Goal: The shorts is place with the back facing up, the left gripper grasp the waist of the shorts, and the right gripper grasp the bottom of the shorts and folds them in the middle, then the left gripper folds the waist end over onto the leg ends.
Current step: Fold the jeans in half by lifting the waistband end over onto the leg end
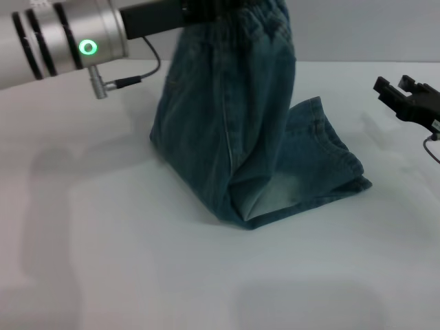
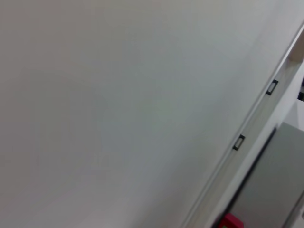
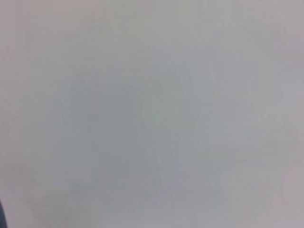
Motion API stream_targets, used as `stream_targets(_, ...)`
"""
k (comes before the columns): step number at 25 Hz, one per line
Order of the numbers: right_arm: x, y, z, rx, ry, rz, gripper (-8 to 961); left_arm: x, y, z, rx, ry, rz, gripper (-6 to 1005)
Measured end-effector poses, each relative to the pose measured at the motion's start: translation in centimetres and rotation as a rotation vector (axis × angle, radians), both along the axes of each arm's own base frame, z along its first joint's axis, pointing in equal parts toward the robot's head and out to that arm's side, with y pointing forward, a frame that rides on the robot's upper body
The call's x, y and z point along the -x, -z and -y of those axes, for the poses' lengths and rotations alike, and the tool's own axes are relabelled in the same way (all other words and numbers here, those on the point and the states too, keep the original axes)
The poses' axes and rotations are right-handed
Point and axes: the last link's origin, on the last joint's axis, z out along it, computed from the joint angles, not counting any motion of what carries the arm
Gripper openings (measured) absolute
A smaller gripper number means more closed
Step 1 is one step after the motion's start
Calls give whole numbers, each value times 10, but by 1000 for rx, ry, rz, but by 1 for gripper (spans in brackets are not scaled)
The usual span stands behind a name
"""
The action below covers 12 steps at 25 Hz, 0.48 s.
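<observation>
Shorts [image 1: 234, 130]: denim, already doubled lengthwise; first fold judged complete. Upper part lifted clear of the white worktop [image 1: 137, 275]; lower part rests on it near the middle.

Waist [image 1: 254, 20]: gathered band held high at the top edge of the head view, where the left arm meets it.

Leg ends [image 1: 330, 155]: lying flat on the worktop, spread toward the right.

Left gripper: gripping the waist, its fingers closed on the cloth.

Right gripper [image 1: 405, 96]: off to the right, well apart from the denim, fingers released and empty.

Remaining: lay the waist over onto the leg ends.
</observation>
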Motion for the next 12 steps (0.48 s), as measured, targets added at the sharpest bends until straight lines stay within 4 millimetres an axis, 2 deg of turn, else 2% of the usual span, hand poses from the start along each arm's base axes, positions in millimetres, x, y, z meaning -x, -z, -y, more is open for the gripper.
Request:
stream_targets(8,-9,-6,2,-34,46,-12,556,-20,32,3,87,40,-51,219)
stream_targets(12,-14,-11,3,-62,65,-16,556,-22,32,4,83,51,-29,226)
